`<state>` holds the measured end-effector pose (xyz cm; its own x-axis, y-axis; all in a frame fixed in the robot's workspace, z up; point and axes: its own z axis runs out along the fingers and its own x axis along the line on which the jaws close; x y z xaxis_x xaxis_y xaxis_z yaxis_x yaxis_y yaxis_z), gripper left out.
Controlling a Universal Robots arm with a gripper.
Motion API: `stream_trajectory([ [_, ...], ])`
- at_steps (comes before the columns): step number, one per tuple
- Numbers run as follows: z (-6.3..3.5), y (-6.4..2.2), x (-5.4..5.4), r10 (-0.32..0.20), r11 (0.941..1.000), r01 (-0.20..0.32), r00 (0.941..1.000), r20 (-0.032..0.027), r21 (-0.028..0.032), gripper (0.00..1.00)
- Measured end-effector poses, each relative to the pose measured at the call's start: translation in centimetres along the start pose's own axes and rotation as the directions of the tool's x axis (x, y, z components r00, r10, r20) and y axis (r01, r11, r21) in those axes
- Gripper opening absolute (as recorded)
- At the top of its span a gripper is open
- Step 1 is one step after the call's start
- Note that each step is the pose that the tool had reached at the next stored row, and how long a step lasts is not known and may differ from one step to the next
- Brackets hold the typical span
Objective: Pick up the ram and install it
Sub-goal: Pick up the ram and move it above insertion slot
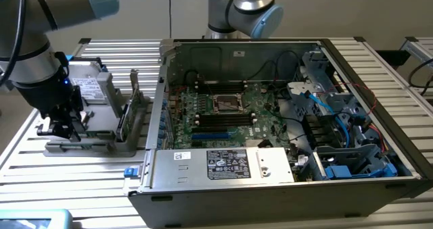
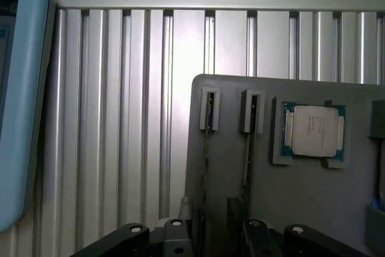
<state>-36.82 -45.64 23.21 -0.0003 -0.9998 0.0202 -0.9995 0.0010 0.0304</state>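
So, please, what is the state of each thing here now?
Tool: open, empty, over holder.
Ram: on edge in a holder slot.
Other ram: on edge in the next slot.
CPU: flat in its holder recess.
Case: open, side off.

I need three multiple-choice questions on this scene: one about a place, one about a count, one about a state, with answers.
1. Where is the gripper? A) above the grey holder beside the computer case B) inside the case C) over the power supply
2. How many narrow slots stand next to the processor chip on the holder? A) one B) two C) four
3. The case is A) shut B) open, motherboard showing C) overturned
Answers: 1 A, it hangs over the holder at the exterior view's left; 2 B, two slots side by side; 3 B, the green board is visible.
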Motion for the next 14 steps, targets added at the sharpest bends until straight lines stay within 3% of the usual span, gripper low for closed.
stream_trajectory([
  [14,2.5,-0.17,0.3,0.002,1.0,-0.002,1.0,0.0014,-0.0019,0.36],
])
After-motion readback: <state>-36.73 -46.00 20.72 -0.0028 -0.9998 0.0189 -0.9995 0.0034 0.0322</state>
